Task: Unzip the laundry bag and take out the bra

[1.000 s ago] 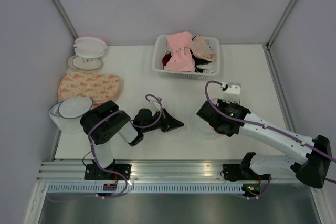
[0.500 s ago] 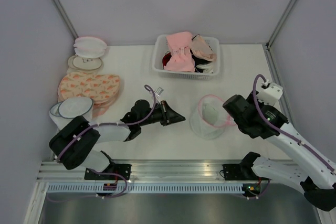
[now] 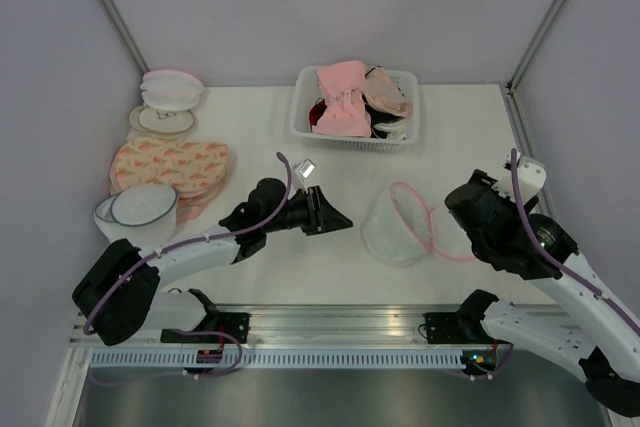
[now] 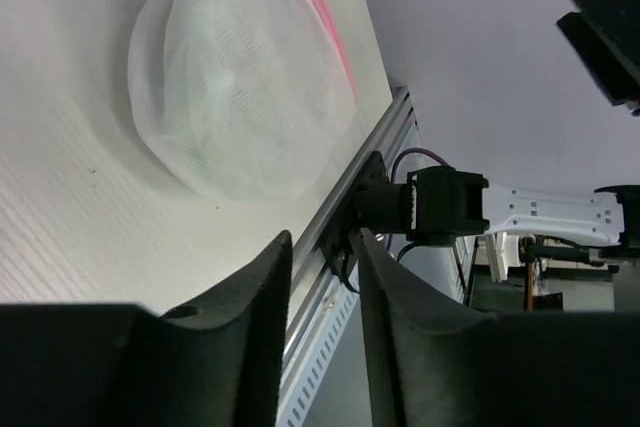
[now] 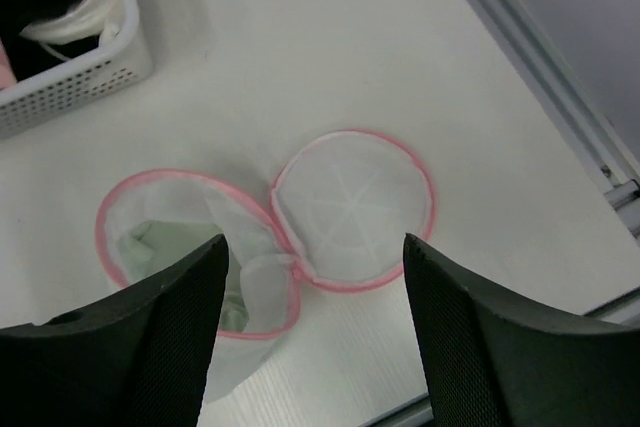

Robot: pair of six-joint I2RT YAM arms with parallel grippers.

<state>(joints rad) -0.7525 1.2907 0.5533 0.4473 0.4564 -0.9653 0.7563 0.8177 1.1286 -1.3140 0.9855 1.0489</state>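
Right pincer (image 5: 312, 247) agape near laundry bag (image 5: 350, 209)

A white basket (image 3: 350, 143) of pink bras (image 3: 342, 97) sits at the back; orange-patterned bags (image 3: 165, 162) lie left.

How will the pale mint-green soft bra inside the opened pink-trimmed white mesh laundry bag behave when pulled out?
Probably floppy: the bra lies crumpled in one half. Likely light too, so it may snag and drag the laundry bag along, since the bag's thin mesh wall sags loosely.
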